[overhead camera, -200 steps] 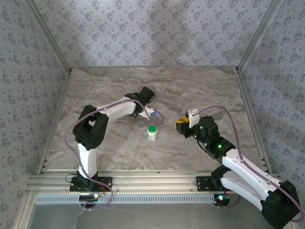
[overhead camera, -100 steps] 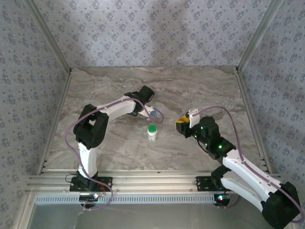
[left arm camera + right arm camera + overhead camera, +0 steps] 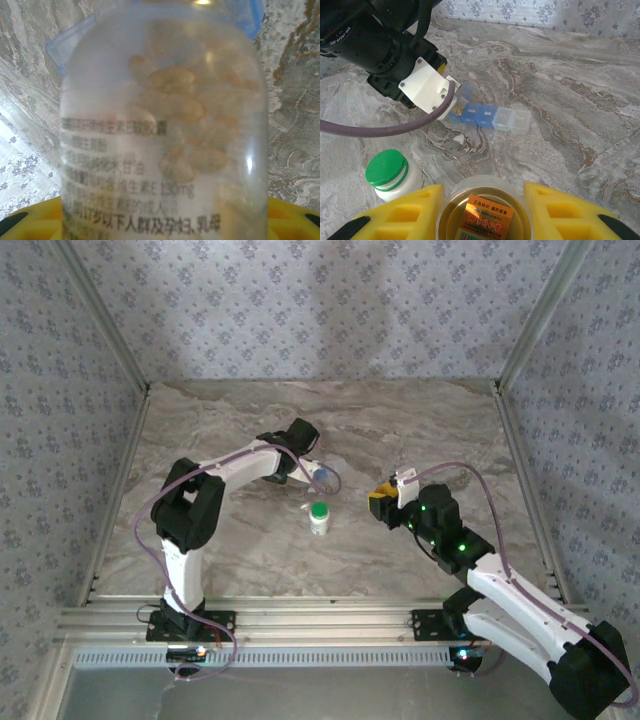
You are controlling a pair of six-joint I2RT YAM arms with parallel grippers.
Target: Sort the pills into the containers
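Note:
My left gripper [image 3: 312,472] is shut on a clear pill bottle [image 3: 160,125] holding several pale yellow capsules [image 3: 175,100]. The bottle is tipped over the left end of the blue and clear pill organizer [image 3: 490,116], whose blue lid [image 3: 65,45] stands open behind it. In the top view the organizer [image 3: 329,480] lies just beyond the bottle's mouth. My right gripper [image 3: 482,210] is shut on a round clear container with an orange label [image 3: 482,217], held between its yellow fingers [image 3: 405,210] above the table to the organizer's right.
A white bottle with a green cap [image 3: 319,517] stands upright between the two grippers, near my right gripper's left finger [image 3: 387,172]. The left arm's black wrist [image 3: 385,45] reaches over the organizer's left end. Patterned walls enclose the marble table [image 3: 420,430].
My left gripper with the bottle has shifted slightly left and away over the organizer. The right arm has held still.

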